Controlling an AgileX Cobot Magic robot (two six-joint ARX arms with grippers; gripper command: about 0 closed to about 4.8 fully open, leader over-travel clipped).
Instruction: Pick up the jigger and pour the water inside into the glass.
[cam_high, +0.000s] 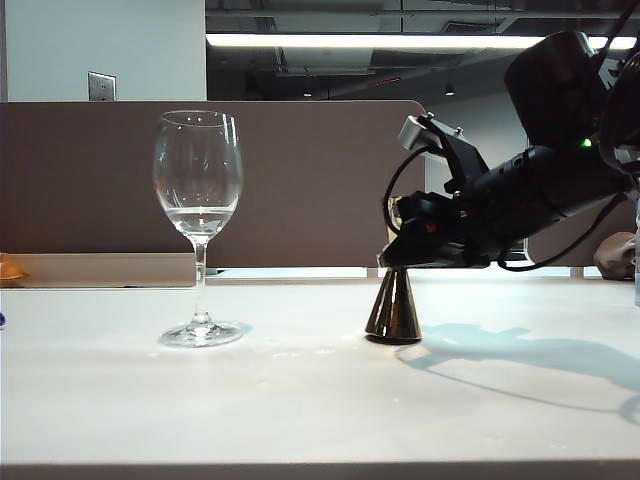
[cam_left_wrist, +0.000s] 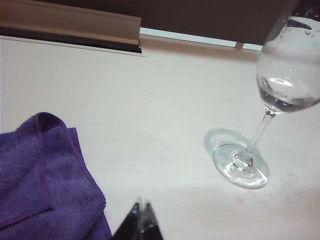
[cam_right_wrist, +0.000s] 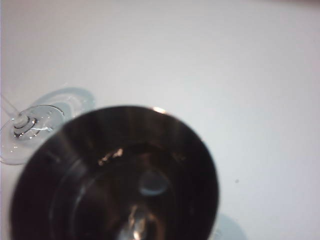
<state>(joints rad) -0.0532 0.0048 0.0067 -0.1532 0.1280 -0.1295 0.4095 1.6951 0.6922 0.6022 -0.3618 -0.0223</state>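
Evidently the right gripper (cam_high: 400, 262) is clenched round the jigger's (cam_high: 393, 306) waist, which stands upright on the table (cam_high: 300, 400) well apart from the wine glass (cam_high: 198, 225), positioned for lifting; left gripper (cam_left_wrist: 140, 220), closed and empty, idles near the glass foot.

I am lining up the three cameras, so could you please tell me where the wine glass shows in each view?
Exterior view: the glass stands left of centre, apart from the jigger.
Left wrist view: the glass is at the picture's right edge, bowl partly cut off.
Right wrist view: only its foot shows, beside the jigger's rim.
Shared landmark: the glass's round foot.
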